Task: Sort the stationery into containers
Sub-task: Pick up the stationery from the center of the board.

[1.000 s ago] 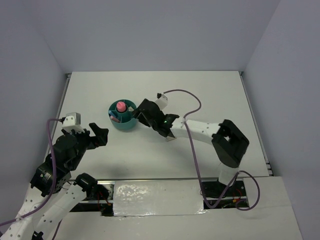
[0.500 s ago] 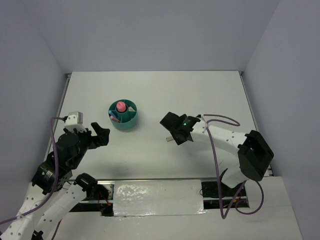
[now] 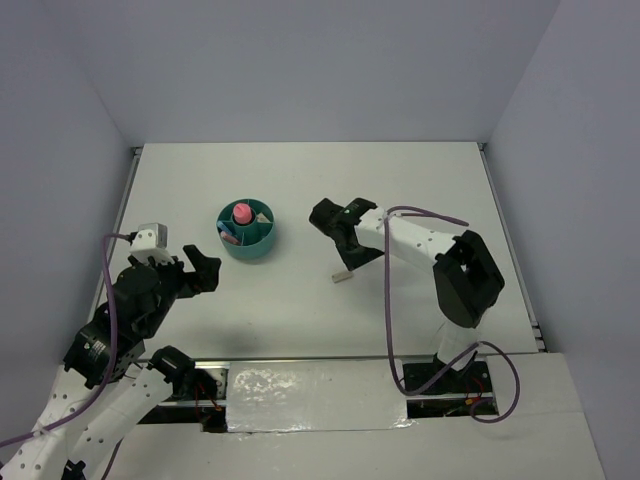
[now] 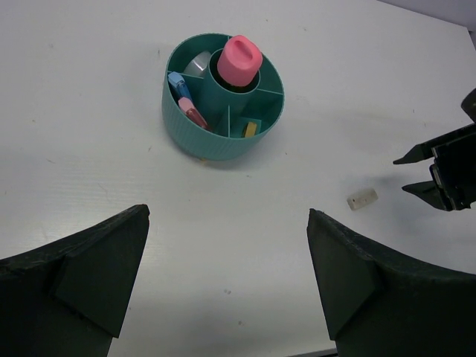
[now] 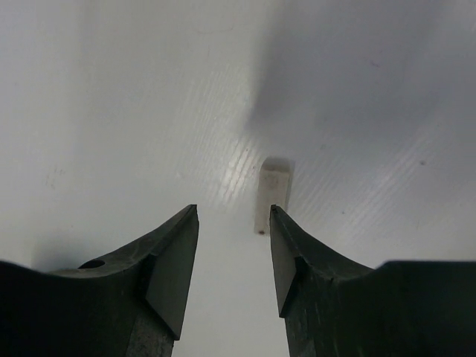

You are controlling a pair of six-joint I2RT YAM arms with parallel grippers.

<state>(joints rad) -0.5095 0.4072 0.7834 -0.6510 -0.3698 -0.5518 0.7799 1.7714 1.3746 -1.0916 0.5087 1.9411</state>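
The left gripper (image 3: pixel 199 266) hangs empty, fingers spread wide. Its wrist view shows inside the teal organiser (image 4: pixel 216 143): the pink cylinder (image 4: pixel 239 58) stands upright in the central cup, with blue and pink pieces in a ring slot. To the right, the white block (image 5: pixel 272 195) lies on the table (image 3: pixel 300 180), just beyond the right gripper's (image 5: pixel 233 213) parted, empty fingers.

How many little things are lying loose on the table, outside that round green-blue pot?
1: a white block on the table, right of the teal organiser, just ahead of the right gripper. Others may be hidden.
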